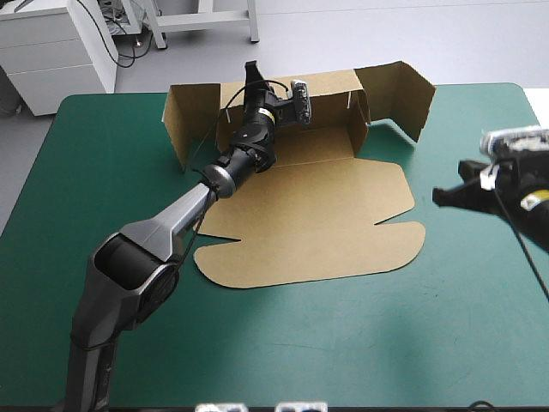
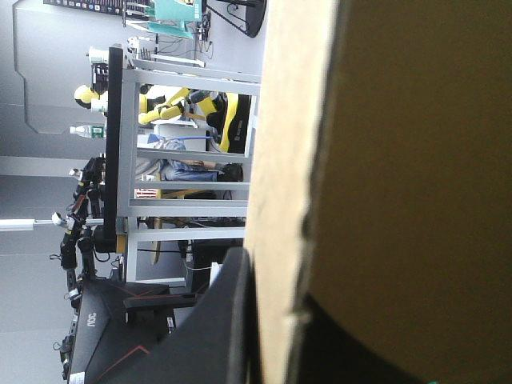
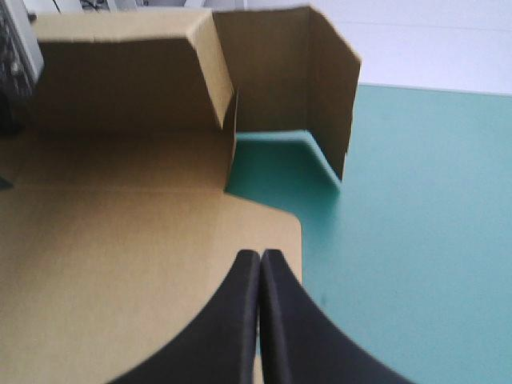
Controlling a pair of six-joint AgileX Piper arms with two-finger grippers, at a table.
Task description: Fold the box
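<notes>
Overall: you have a brown box [image 1: 317,215], half raised, at the middle of the table [image 1: 480,343].
Table: teal-green cover, with the board running from the centre toward the far edge.
Box: most of the sheet lies flat on the cover. Along the far side its long wall [image 1: 326,90] stands upright, with a side flap [image 1: 190,120] turned forward at the left end and another [image 1: 403,93] at the right end.
Left arm [image 1: 167,227]: it reaches from the near left across the flat board to the standing wall.
Left gripper [image 1: 253,75]: it sits at the top edge of the long wall, left of its middle.
Left fingers: all but closed, with the wall's edge pinched between them. Your left wrist view shows one black finger [image 2: 228,320] pressed against the board's pale cut edge and a dark shape on its other face.
Right gripper [image 1: 441,196]: it hangs above the cover near the table's right edge, pointing at the box's right side and apart from the board.
Right fingers [image 3: 232,320]: they are pressed together into one point and hold nothing. Ahead of them lie the flat board's rounded corner and bare cover.
</notes>
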